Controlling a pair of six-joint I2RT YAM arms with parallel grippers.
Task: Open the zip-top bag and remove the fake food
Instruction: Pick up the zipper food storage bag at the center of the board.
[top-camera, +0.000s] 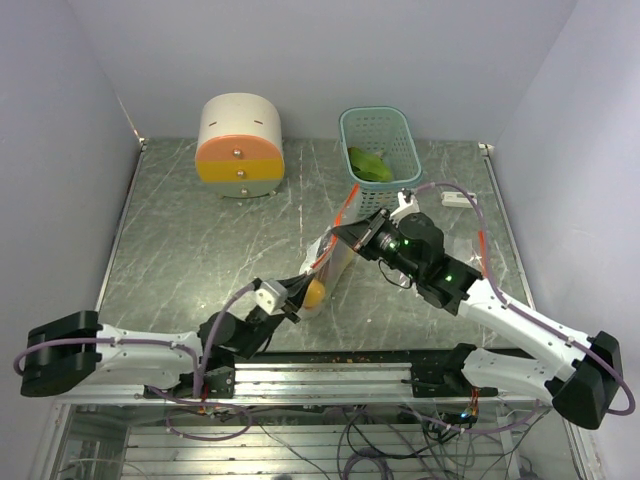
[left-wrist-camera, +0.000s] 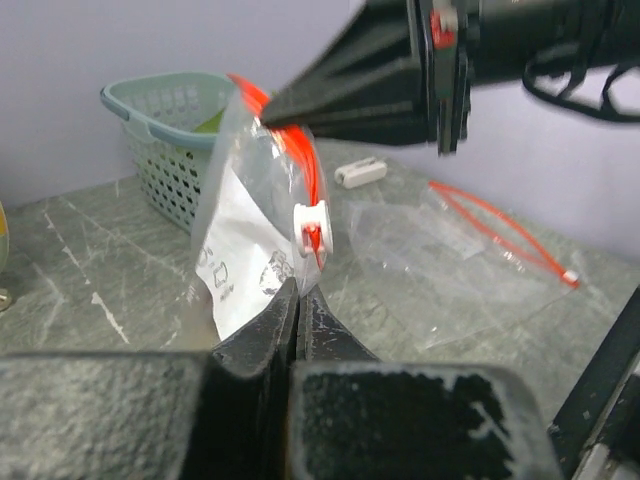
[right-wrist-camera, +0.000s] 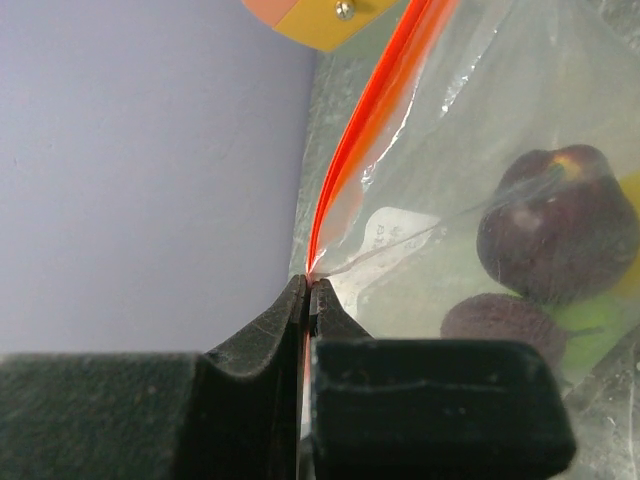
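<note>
Over the bench (top-camera: 200, 250) at mid-scene, the zip-top bag (top-camera: 335, 258) is stretching with its long axis from near-left to far-right, red zip edge uppermost. The right end effector (right-wrist-camera: 306, 290) is pinching that zip edge shut-jawed, and the left end effector (left-wrist-camera: 297, 295) is clamping the bag's top near corner, by the zip slider. The fake food (right-wrist-camera: 555, 235) is sitting inside, blurred by plastic.
</note>
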